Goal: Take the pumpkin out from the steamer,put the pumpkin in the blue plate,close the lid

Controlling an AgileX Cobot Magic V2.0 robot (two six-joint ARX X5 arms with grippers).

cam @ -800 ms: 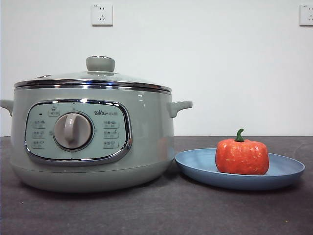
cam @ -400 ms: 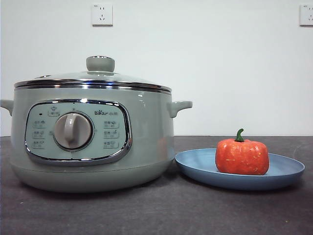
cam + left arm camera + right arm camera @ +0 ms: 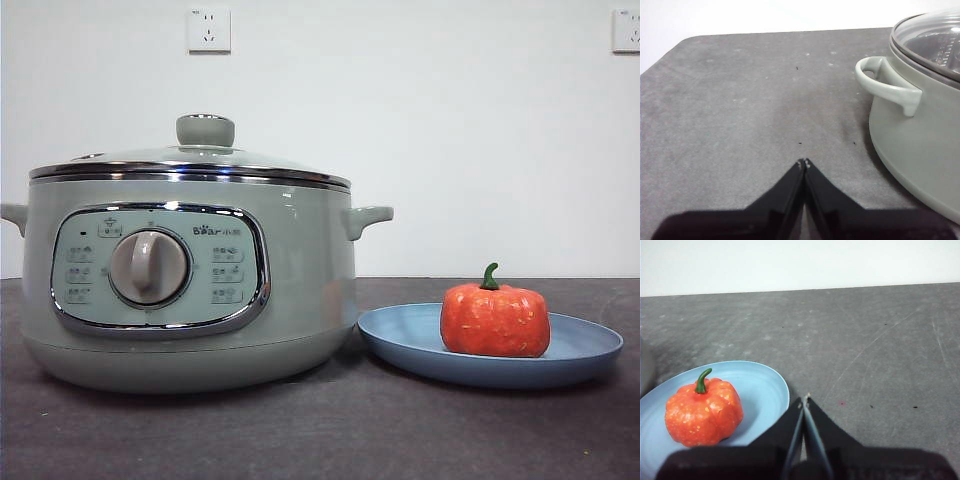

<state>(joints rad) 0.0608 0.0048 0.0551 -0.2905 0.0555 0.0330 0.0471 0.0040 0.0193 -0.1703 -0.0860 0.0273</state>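
The orange-red pumpkin (image 3: 494,319) with its green stem sits upright on the blue plate (image 3: 400,342), to the right of the sage-green steamer (image 3: 300,290). The glass lid (image 3: 190,165) with its pale green knob rests closed on the steamer. In the right wrist view the pumpkin (image 3: 703,413) sits on the plate (image 3: 762,390), and my right gripper (image 3: 804,401) is shut and empty beside the plate's rim. In the left wrist view my left gripper (image 3: 803,163) is shut and empty over bare table beside the steamer (image 3: 910,145) and its side handle (image 3: 885,85). Neither gripper shows in the front view.
The dark grey table (image 3: 320,430) carries the steamer and the plate. Two wall sockets (image 3: 208,29) sit on the white wall behind. The table's far edge and a rounded corner (image 3: 685,42) show in the left wrist view.
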